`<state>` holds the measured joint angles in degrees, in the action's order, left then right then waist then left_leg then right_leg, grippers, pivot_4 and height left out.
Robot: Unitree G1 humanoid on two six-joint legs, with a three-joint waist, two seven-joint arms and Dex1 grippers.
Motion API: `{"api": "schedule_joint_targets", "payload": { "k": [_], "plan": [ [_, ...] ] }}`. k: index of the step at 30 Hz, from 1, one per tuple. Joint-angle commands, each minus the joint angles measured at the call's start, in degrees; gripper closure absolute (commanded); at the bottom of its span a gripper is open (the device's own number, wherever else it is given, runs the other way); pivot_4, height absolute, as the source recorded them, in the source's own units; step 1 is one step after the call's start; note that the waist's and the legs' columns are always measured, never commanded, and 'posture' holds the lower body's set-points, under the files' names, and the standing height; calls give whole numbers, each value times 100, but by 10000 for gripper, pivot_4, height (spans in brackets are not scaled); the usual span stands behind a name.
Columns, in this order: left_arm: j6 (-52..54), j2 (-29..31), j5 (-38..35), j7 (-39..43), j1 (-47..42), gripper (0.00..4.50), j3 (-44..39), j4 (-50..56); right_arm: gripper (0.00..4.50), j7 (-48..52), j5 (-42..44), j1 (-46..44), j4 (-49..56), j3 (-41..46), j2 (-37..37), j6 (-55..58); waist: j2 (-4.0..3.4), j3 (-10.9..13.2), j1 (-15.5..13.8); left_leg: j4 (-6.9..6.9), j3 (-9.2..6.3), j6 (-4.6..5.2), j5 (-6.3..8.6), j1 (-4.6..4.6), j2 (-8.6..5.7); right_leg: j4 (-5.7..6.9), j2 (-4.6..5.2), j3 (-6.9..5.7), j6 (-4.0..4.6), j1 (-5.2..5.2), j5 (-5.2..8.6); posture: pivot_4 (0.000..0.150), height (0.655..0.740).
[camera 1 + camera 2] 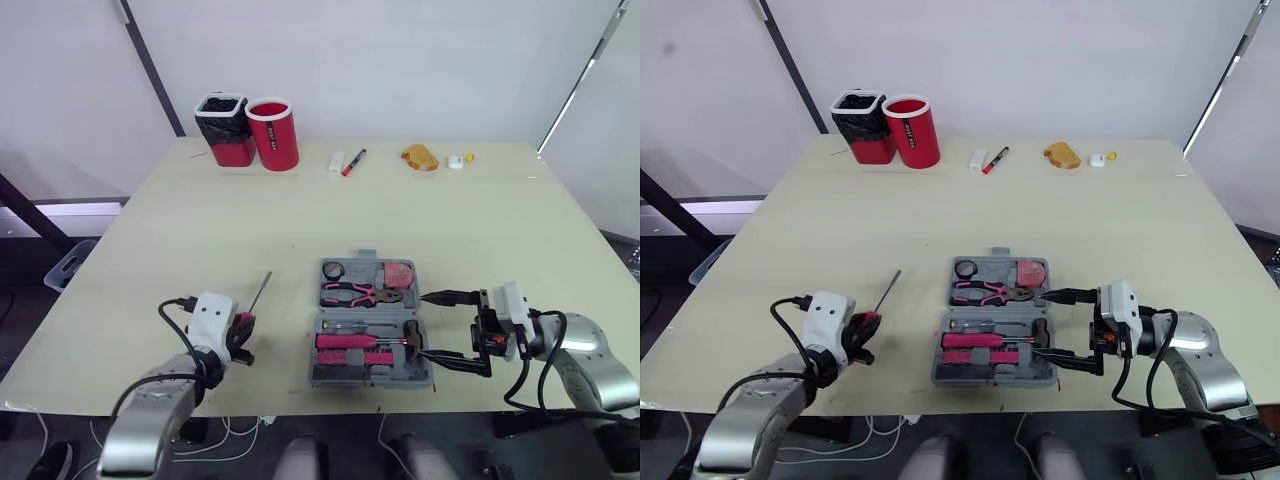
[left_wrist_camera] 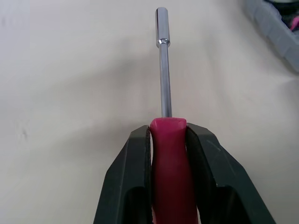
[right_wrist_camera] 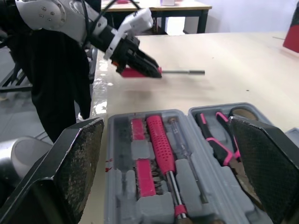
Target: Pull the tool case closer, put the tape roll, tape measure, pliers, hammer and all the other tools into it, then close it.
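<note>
The left gripper [image 1: 240, 328] clamps the pink-handled steel driver [image 2: 162, 70], shaft pointing forward. The grey plastic tool case [image 1: 360, 381] lies open to its right; the right gripper [image 1: 428, 326] gapes beside it.

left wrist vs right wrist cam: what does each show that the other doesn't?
Left wrist: left gripper fingers pressed on both sides of the nut driver at its pink handle. Right wrist: inside of the open tool case, hammer and pliers seated, framed by the right gripper with wide-open fingers. Both: the held nut driver, some of the tool case, the table.
</note>
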<state>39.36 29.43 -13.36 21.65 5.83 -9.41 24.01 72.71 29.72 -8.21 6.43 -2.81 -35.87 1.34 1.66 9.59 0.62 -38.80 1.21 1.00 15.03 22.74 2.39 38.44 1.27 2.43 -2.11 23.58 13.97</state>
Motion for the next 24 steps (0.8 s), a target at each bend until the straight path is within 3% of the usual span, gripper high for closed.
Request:
{"api": "schedule_joint_targets", "payload": {
  "k": [1, 7, 11, 18, 24],
  "plan": [
    [-204, 508, -274, 852, -173, 38890, 114, 301, 0, 47, 165, 17, 145, 315, -156, 71, 0, 0, -4, 0, -1, 0, 0, 2, 0, -2, 0, -1, 0, 0, 0, 1500, 7400],
    [-442, 1745, -512, 2574, -831, 38890, 828, 274, 0, 14, 166, 263, 274, 513, -273, 124, -4, 3, -3, 1, 1, 0, 0, 5, 1, -8, 0, -4, 3, 0, 2, 1500, 7400],
    [-688, 2153, -525, 3454, -1456, 38890, 1412, 167, 0, 56, 111, 432, 252, 649, -342, 31, -11, 9, 4, 11, 10, 0, 0, 1, 4, -18, -5, 6, -1, 0, 0, 1500, 7400],
    [-884, 2076, -330, 4399, -2414, 38890, 2566, 21, 0, 98, 95, 611, 284, 803, -494, 2, -16, 11, 2, 16, 19, 0, 0, 13, 4, -38, -14, 1, -4, 0, -1, 1500, 7400],
    [-579, 1519, 110, 4610, -3068, 38890, 3658, -244, 0, 14, 80, 802, 488, 880, -589, 52, -15, 11, -2, 17, 23, 1, 0, 14, 4, -38, -22, 0, -5, -1, -1, 1500, 7400]
  ]
}}
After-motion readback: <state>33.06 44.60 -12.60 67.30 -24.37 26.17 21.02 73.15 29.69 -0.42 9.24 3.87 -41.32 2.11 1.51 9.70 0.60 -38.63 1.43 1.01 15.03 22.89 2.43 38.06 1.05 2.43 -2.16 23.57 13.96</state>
